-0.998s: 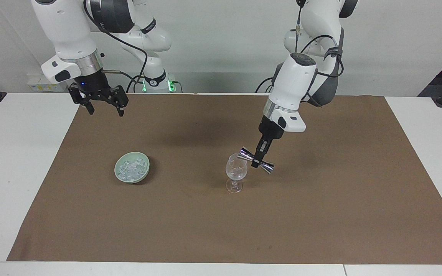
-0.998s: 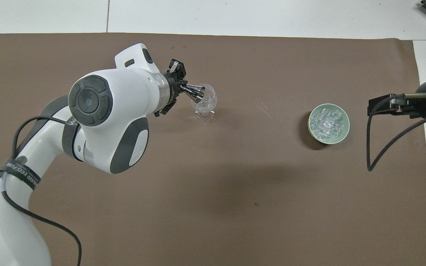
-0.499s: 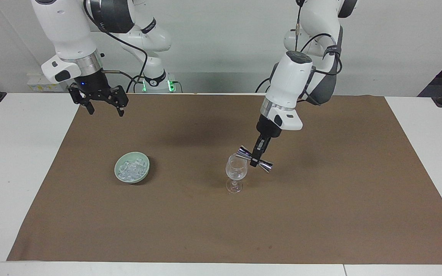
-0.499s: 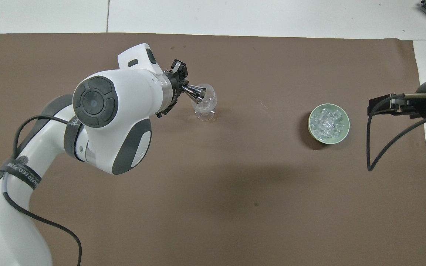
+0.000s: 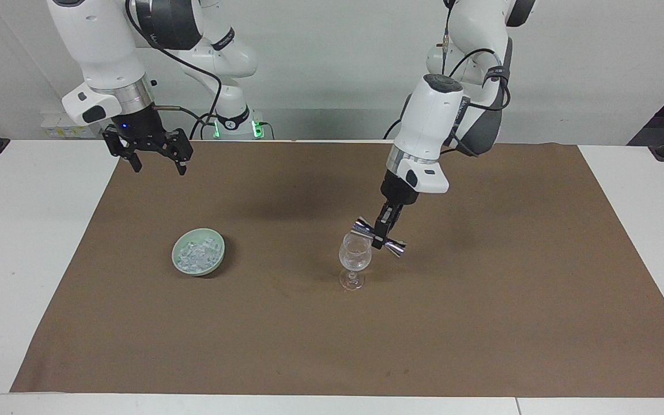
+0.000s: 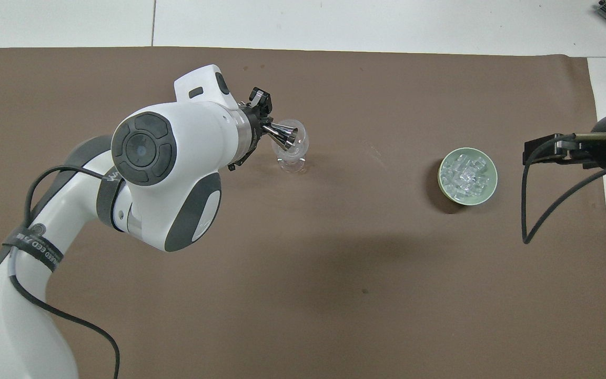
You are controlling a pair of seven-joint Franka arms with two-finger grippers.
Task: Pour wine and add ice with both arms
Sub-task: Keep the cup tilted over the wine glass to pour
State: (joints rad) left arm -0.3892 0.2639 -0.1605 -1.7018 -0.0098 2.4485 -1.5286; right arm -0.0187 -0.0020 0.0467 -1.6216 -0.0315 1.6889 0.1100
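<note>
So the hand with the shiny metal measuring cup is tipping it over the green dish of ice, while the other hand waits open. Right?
Not quite: the left hand tips the measuring cup over the wine glass, not the green dish, as the facing view shows. The right hand does wait open.

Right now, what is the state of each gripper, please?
Left gripper: shut on the shiny metal double-cone jigger, tilted over the clear stemmed wine glass.
Right gripper: open, holding nothing, waiting above the brown mat.

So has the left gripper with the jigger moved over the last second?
Yes. The left gripper, shut on the jigger, has edged over the wine glass toward the right arm's end.
</note>
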